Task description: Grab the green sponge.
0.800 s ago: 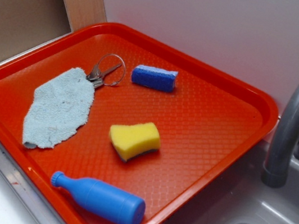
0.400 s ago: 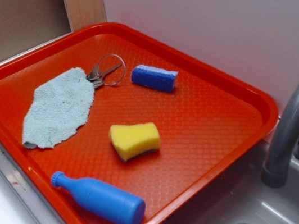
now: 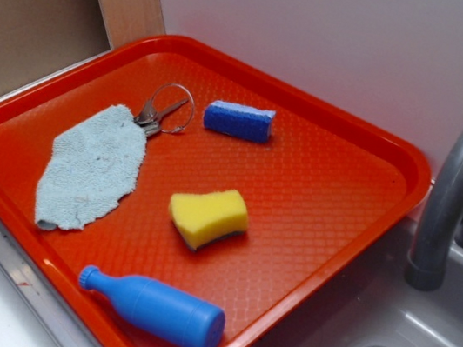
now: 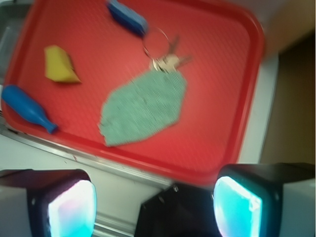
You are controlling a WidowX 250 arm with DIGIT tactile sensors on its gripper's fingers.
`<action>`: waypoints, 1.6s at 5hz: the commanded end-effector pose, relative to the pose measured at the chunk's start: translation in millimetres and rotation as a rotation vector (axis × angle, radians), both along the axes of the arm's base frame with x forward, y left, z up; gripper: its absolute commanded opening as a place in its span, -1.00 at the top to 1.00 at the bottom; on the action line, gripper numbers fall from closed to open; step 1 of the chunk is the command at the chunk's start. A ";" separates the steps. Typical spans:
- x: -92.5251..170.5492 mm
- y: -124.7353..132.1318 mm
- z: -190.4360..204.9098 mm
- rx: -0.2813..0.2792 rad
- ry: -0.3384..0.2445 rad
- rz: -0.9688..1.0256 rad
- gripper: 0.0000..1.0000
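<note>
Exterior view: nothing shifted since a moment ago, no arm in sight, so grabbing not yet begun; green sponge (image 3: 208, 216) lying mid-tray (image 3: 350, 148), yellow foam up, dark scouring layer peeking beneath. Wrist view, blurred: gripper (image 4: 153, 205) fingers spread wide and empty, sponge (image 4: 59, 64) well ahead and roughly in line with the left finger.

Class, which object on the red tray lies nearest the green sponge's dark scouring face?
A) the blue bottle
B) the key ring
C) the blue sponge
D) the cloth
A: the green sponge shows its dark layer along its lower edge, which faces the blue bottle.
</note>
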State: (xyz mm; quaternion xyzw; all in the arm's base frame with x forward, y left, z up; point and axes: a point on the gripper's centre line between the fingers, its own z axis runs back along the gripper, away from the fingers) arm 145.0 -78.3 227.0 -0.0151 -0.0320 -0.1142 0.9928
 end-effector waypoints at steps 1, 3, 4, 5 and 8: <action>23.3 -71.9 -12.4 -0.014 0.003 -0.190 -1.00; 56.4 -107.1 -56.0 0.027 0.143 -0.272 -1.00; 64.7 -118.8 -72.8 0.078 0.193 -0.261 -1.00; 76.0 -137.3 -115.4 0.063 0.281 -0.285 -1.00; 70.7 -187.7 -154.7 0.060 0.297 -0.402 -1.00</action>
